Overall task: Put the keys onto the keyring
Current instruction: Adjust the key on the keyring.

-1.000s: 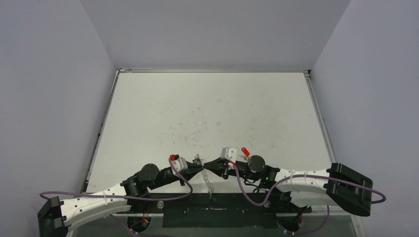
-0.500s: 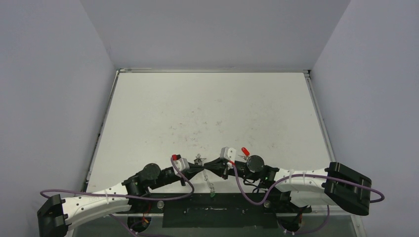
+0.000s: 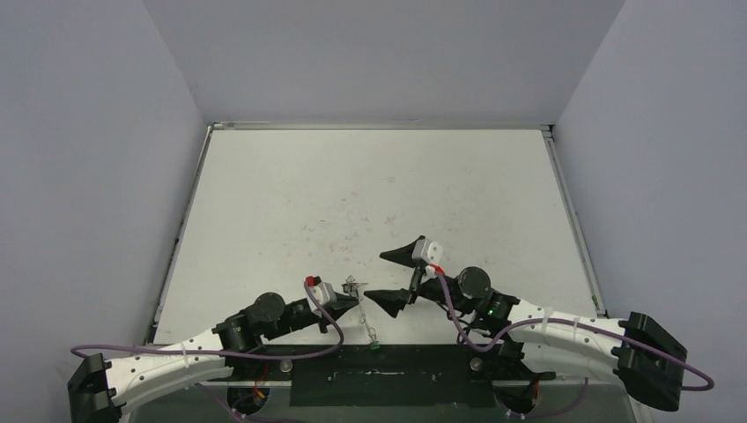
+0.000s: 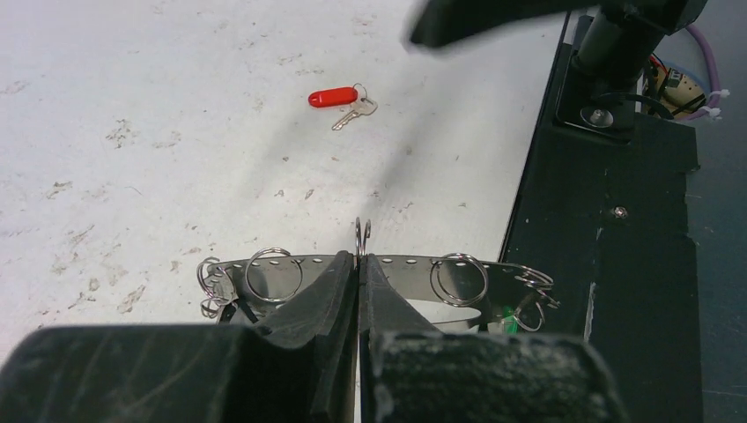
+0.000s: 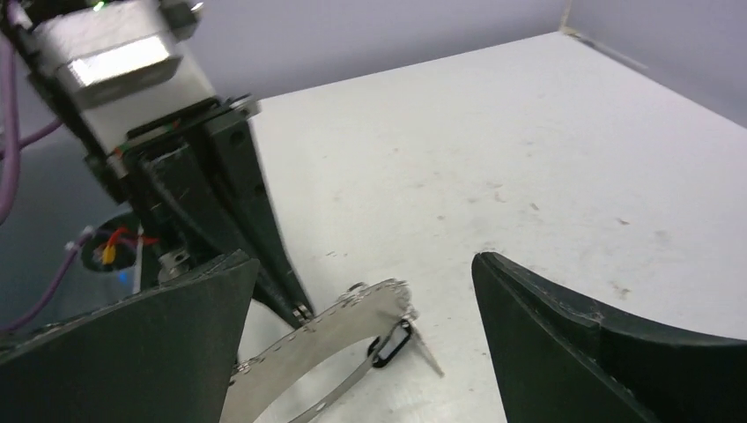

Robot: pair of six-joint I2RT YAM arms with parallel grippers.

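Black and pressed flat together, the jaws of the left gripper [image 4: 358,261] pinch one small split ring [image 4: 361,231] that stands up from the keyring [image 4: 401,264], which we see as a curved, perforated metal band fringed with more rings. The band lies crosswise just beyond the fingertips, by the near edge of the table [image 4: 132,79] where it meets the black base plate [image 4: 617,264]. We cannot tell whether it rests on the surface. A green tag [image 4: 507,313] shows under the band's right end. The right gripper [image 3: 373,275] is spread wide and holds nothing, close to the band. Further out, the red-tagged key [image 4: 342,97] lies flat on the white table, well apart from the keyring.
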